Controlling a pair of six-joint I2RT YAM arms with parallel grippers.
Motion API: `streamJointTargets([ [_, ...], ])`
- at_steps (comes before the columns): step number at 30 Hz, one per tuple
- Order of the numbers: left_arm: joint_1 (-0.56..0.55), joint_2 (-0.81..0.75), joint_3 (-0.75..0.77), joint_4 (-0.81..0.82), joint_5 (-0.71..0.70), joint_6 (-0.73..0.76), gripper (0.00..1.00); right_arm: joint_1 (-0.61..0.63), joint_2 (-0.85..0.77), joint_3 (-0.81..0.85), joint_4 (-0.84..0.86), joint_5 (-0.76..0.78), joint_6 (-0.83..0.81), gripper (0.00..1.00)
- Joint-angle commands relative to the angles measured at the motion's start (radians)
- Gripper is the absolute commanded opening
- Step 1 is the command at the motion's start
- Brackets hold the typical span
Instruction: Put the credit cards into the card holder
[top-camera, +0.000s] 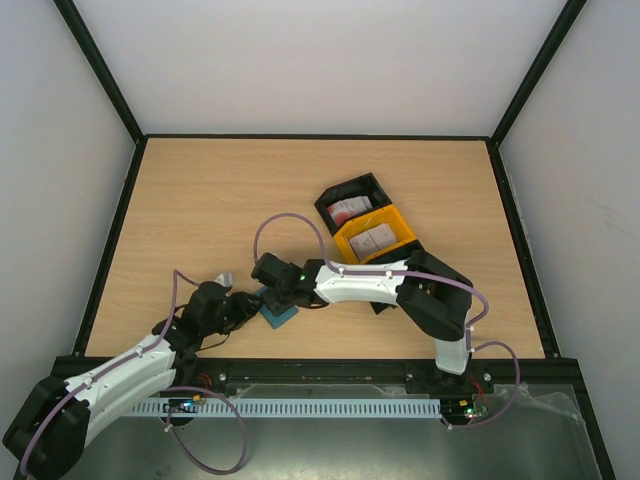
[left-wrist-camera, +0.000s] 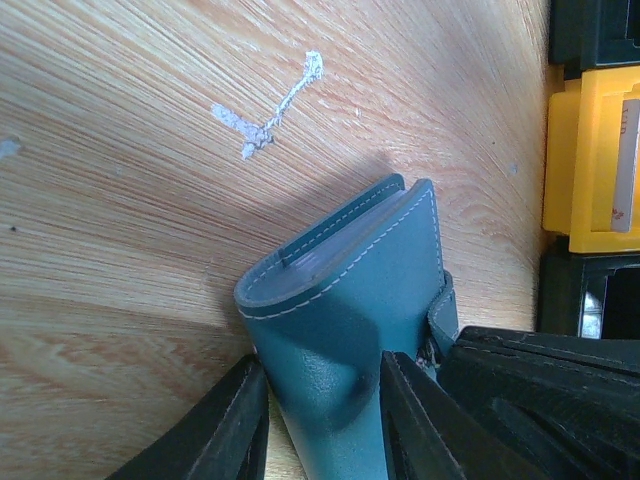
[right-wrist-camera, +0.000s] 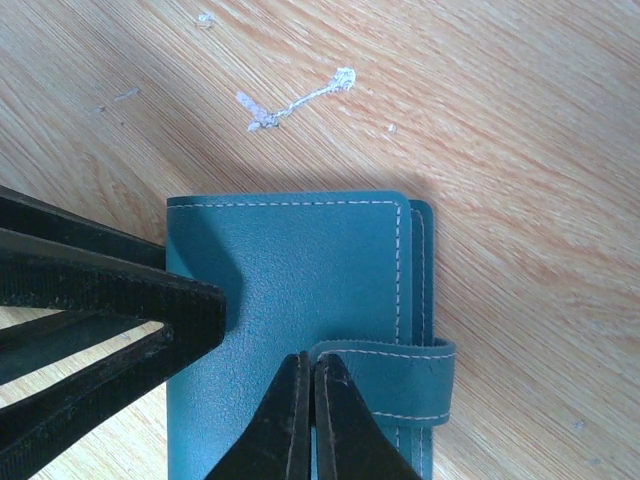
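So we had the small flat teal-blue folding card holder (right-wrist-camera: 300, 270) folded shut low on the light wooden table (right-wrist-camera: 520, 120), near the arm bases and just below a white scuff mark (right-wrist-camera: 295, 100) in the wood. We honestly couldn't tell if it sat flat or was tipped up a bit. The left hand (left-wrist-camera: 322, 368) was gripping it, one black finger on either side of the folded body. The right hand (right-wrist-camera: 313, 362) had reached across from the other side with its two fingers pressed fully together, tips right at the free end of the little snap strap (right-wrist-camera: 400, 385) that wraps around the open edge. We couldn't make out whether any of the strap was pinched between them. The credit cards were well apart from all this: one white card with red marks (top-camera: 348, 209) lay in the black plastic bin (top-camera: 325, 205), and another (top-camera: 375, 238) in the yellow plastic bin (left-wrist-camera: 565, 170) next to it.
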Motion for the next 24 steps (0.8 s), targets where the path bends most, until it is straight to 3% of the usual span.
streamJointTargets([
  [1, -0.003, 0.006, -0.055, -0.020, 0.003, 0.002, 0.33, 0.002, 0.027, 0.022, -0.032, -0.009, 0.003, 0.02],
  [11, -0.004, 0.036, -0.060, -0.007, 0.004, 0.002, 0.33, 0.002, 0.048, -0.003, -0.027, -0.058, 0.017, 0.02],
  [24, -0.005, 0.067, -0.076, 0.014, 0.002, -0.004, 0.31, 0.005, 0.043, -0.169, 0.068, -0.097, 0.082, 0.02],
])
